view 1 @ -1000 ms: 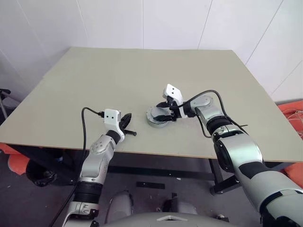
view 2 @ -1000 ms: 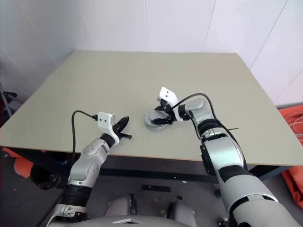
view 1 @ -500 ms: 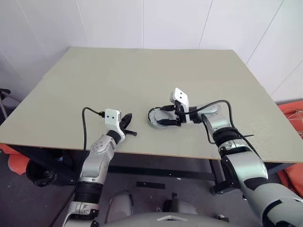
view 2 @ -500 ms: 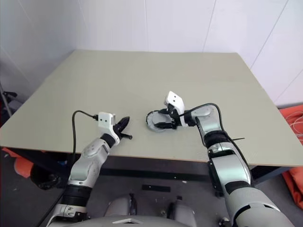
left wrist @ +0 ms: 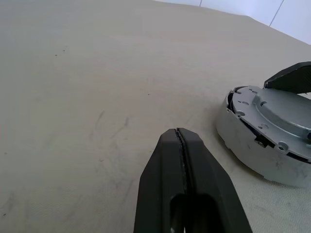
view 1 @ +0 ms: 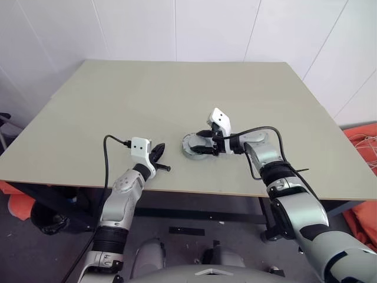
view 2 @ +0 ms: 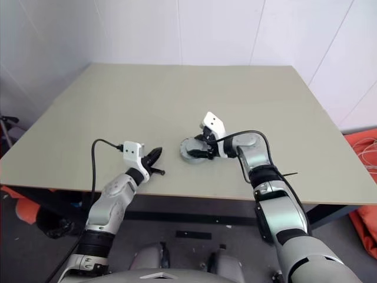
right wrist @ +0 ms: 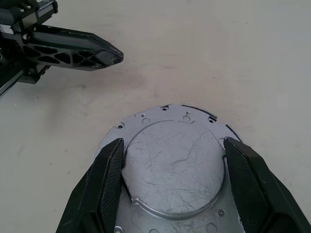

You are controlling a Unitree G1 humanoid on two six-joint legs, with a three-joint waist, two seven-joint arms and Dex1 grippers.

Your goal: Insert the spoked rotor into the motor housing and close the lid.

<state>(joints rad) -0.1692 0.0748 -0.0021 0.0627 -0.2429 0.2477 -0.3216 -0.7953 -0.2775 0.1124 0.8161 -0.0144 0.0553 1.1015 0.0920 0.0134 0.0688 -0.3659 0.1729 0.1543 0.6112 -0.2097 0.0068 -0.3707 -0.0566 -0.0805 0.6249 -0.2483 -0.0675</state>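
- Left gripper (left wrist: 181, 145), just left of the lid: two black fingers clenched tight with nothing between them, hanging low over the plain beige surface (view 1: 118, 106).
- Then the round grey metal lid (right wrist: 172, 167), a flat disc with a raised centre plate and tiny holes round its rim. It sits on the short grey-walled motor housing (left wrist: 252, 145), a bit skewed I think, since a dark gap shows along one edge.
- I'd guess the rotor is already inside, but it's covered.
- Right gripper (right wrist: 172, 187), reaching in from the lid's right: fingers spread wide, straddling the raised plate, one on each side. They actually pinch it.
- Handling-wise: looks like stiff, smooth, fairly hefty metal, probably slippery. I'd hold it across opposite rim edges and press down evenly.
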